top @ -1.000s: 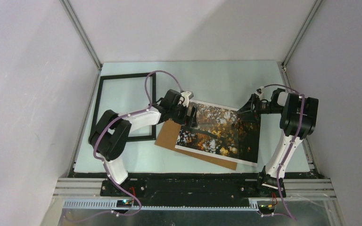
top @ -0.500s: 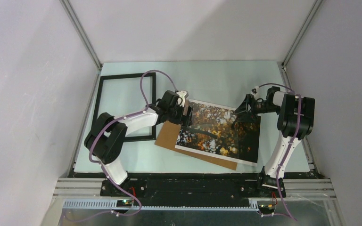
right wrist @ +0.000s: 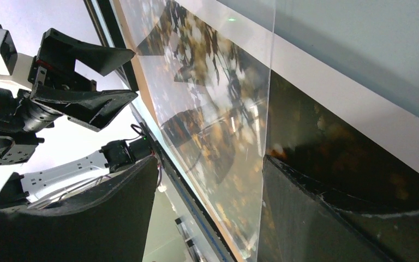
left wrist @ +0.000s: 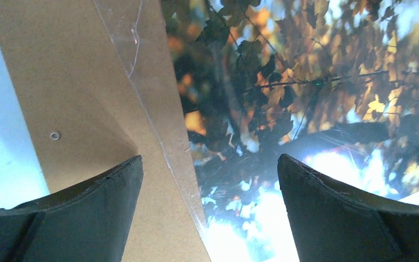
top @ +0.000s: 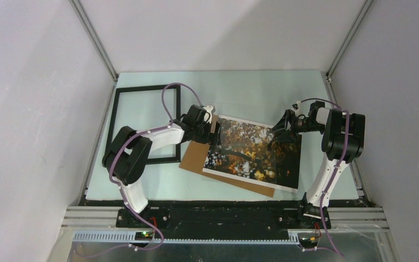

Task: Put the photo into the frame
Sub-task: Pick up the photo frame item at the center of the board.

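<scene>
Photo (top: 251, 153): face up, askew on board (top: 195, 156), middle of bench (top: 262, 93). Left fingers (left wrist: 76, 218): wide, astride its left edge. Right fingers (right wrist: 87, 218): parted at far right corner, gripping nothing; likely posted at opposite ends to lift it level. Frame (top: 142, 88): flat at far left, unfilled.

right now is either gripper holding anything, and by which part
Nothing is held. The left gripper and right gripper both stand open over the photo's edges.
</scene>
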